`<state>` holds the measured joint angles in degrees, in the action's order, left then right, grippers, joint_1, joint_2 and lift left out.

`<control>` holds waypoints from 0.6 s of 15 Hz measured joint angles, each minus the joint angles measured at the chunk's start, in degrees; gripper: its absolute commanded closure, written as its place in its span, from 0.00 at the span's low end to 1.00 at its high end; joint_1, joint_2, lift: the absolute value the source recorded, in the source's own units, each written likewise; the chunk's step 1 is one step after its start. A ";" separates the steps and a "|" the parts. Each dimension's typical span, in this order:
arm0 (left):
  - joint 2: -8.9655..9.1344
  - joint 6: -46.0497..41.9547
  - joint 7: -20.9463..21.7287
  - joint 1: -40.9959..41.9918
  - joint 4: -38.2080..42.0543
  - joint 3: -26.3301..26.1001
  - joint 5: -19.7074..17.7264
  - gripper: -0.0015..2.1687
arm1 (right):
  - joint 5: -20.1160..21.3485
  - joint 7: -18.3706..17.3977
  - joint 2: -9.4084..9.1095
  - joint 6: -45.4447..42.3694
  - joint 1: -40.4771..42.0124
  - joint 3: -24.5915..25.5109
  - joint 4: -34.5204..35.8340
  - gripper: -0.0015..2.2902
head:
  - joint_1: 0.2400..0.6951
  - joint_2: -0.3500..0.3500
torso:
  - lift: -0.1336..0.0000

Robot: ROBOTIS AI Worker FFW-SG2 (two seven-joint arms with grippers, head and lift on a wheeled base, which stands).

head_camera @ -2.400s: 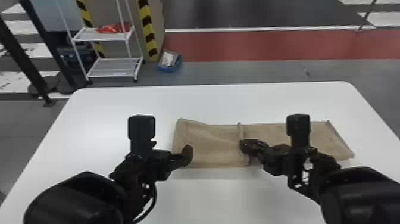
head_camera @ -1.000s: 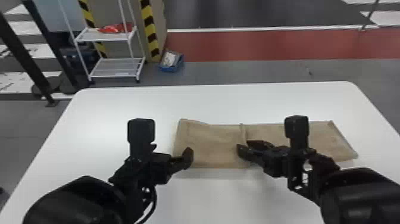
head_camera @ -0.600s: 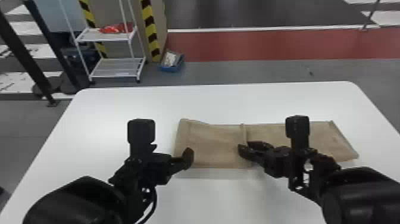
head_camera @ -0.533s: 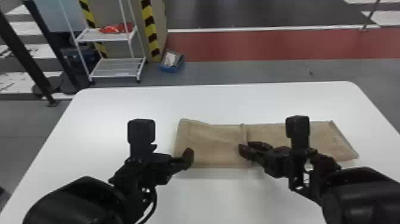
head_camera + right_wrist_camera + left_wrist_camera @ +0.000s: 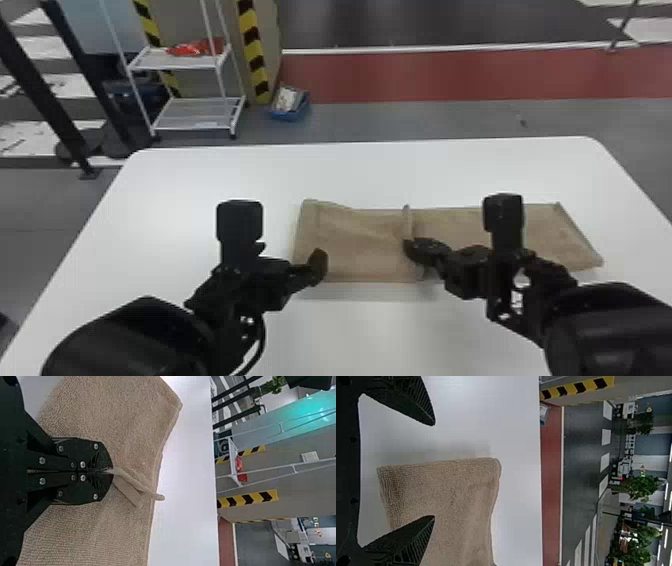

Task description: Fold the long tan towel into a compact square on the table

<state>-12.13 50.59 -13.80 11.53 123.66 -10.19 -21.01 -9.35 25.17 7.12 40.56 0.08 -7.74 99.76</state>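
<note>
While the left gripper (image 5: 434, 470) hangs with its fingers spread wide at the left end of the tan towel (image 5: 455, 502), holding nothing, the left wrist view puts that end flat on the white table (image 5: 516, 494).

In the right wrist view, the right gripper (image 5: 112, 471) is closed tight on a thin raised edge (image 5: 136, 485) of the towel, with more cloth lying under it.

From where I stand, the head view has the towel stretched left to right across the table, that edge near its middle. I'd judge the first fold is laid from the left and being squared. Next, the right gripper should keep hold of that edge and draw it rightward across the towel.
</note>
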 measured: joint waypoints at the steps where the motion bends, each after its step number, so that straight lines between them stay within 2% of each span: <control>1: 0.00 0.00 0.00 0.00 0.00 0.04 0.00 0.02 | -0.11 0.00 0.00 -0.07 0.13 0.01 0.38 0.53 | 1.00 0.61 | 0.07; 5: -0.02 -0.01 -0.08 0.04 0.18 0.24 0.17 0.02 | -0.79 0.06 0.01 -0.17 1.10 1.06 3.93 0.53 | 1.00 0.61 | 0.07; 9: -0.48 -0.01 -0.05 0.65 0.81 0.69 0.18 0.02 | -4.00 0.99 0.55 2.97 1.54 6.69 9.31 0.53 | 1.00 0.57 | 0.07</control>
<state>-12.61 50.58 -13.84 12.17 124.47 -9.50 -20.83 -13.35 26.16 7.67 43.53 1.61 -1.04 109.08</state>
